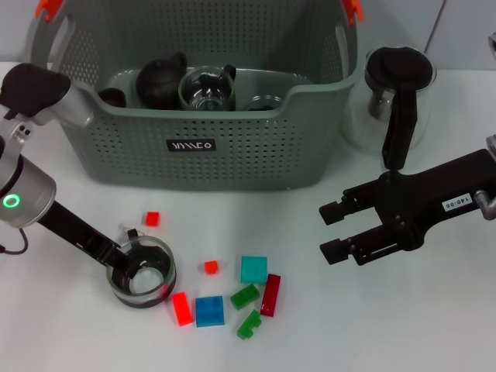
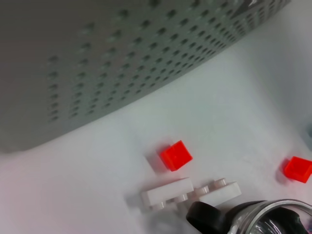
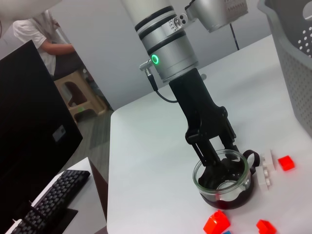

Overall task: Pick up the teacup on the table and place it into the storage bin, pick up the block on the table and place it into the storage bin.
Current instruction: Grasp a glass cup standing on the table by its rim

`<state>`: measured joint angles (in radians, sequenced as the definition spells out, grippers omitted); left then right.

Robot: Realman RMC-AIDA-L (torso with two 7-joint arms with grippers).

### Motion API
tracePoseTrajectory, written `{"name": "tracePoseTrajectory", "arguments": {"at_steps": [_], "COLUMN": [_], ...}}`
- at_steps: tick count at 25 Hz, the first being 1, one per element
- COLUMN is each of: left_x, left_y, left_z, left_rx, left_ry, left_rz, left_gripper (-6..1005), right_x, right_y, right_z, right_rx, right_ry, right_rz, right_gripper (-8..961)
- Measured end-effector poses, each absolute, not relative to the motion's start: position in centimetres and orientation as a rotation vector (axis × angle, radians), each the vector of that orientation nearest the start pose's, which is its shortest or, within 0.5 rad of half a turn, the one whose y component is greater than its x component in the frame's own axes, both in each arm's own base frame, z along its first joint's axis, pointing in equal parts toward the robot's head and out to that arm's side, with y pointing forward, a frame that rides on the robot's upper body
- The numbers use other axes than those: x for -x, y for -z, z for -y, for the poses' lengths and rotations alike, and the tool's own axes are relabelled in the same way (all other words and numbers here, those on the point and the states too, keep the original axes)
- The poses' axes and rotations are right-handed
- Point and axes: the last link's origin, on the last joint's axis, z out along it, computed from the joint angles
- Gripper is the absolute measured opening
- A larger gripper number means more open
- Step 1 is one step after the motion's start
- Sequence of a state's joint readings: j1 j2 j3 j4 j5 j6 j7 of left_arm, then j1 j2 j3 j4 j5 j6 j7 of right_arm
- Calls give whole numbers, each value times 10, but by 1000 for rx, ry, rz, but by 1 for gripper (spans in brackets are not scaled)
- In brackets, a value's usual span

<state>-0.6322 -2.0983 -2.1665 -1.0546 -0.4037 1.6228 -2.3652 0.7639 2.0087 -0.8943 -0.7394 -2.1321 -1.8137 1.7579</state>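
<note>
Glass teacup [image 1: 142, 273] is sitting on the table [image 1: 325, 325] before your storage bin [image 1: 201, 116]; your left gripper [image 1: 130, 267] is straddling its rim, one finger inside, while your right gripper [image 1: 335, 230] is hovering open nearby.

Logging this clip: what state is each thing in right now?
Teacup: upright on the table, left gripper at its rim, one jaw inside.
Right gripper: open, holding nothing.
Storage bin: upright, already holding a teapot and glassware.
Blocks: loose on the table.
</note>
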Motion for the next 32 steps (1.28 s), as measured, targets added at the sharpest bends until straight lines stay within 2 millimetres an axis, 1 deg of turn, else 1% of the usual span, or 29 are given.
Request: {"name": "tracePoseTrajectory", "arguments": {"at_steps": [5, 10, 13, 23, 29, 32], "left_x": [261, 261, 260, 257, 250, 240], "left_y": [-17, -16, -16, -18, -32, -47], "left_z": [-344, -344, -345, -344, -342, -342], "left_rx": [2538, 2536, 2537, 2554, 2575, 2598], "left_ry": [-516, -534, -533, -550, -535, -503], "left_rz": [1320, 1316, 1315, 1315, 1327, 1320], "left_gripper": [574, 338, 115, 56, 50, 50], "right_x": [-184, -184, -184, -184, -184, -184], "right_y": [-8, -9, -10, -10, -11, -12], "right_z": [-347, -347, -348, -347, -348, -349], "right_rx": [3218, 3215, 3211, 3210, 3207, 3202], "right_ry": [-375, -378, -384, -387, -387, -391], "right_rz": [-660, -661, -663, -663, -658, -656], "right_gripper": [760, 760, 761, 761, 761, 761]}}
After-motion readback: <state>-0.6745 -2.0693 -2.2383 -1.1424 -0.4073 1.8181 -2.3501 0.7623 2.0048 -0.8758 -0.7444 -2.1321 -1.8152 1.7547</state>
